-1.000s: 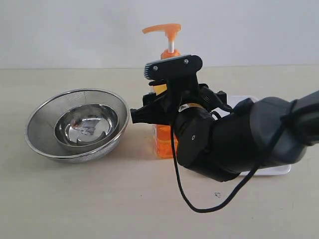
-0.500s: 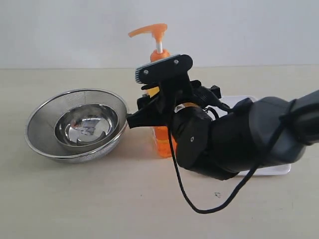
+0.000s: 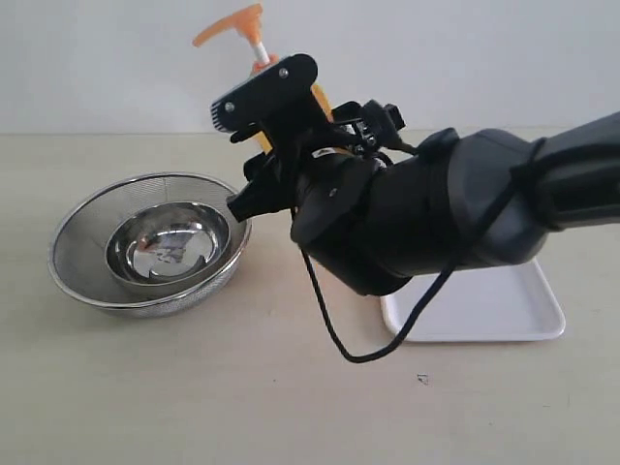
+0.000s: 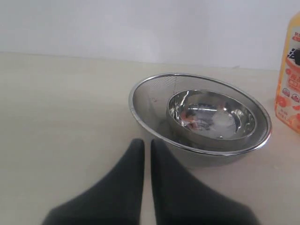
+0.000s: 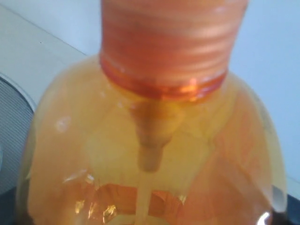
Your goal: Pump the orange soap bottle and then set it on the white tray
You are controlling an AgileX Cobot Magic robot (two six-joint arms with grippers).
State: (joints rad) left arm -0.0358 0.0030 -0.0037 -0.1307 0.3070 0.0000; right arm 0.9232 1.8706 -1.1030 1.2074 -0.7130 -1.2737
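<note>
Step in hand (judged): carry phase, bottle up and not yet on the tray.

The orange soap bottle (image 3: 263,68) is gripped around its upper body by the right hand (image 3: 281,145) and held tilted, with the pump head (image 3: 229,23) leaning toward 11 o'clock. Its body is mostly hidden by the arm in the exterior view. It appears clear of the surface (image 3: 194,397) (its lower end shows beside the strainer in the left wrist view). Whether the pump was pressed cannot be told; the head stands up on its white stem.

The left hand (image 4: 145,154) is closed on nothing, fingers drawn together, and pointed at the mesh strainer bowl (image 3: 82,228).

Next move, as judged:
- The bottle is to be swung toward 4 o'clock, over the white tray (image 3: 504,315).
- It is to be righted before it is lowered.
- The base is to be set flat inside the raised rim, and only then released.

Edges and room:
- The strainer rim lies just beside the right hand at 8 o'clock, with a steel bowl (image 3: 170,242) nested inside. The swing should be led away from it.
- The tray's back part is covered by the arm. The visible part is bare and wider than the bottle.
- A cable loop (image 3: 329,329) hangs below the arm, near the tray's left edge, and could be dragged across it.
- Open surface is available at 6 o'clock.
</note>
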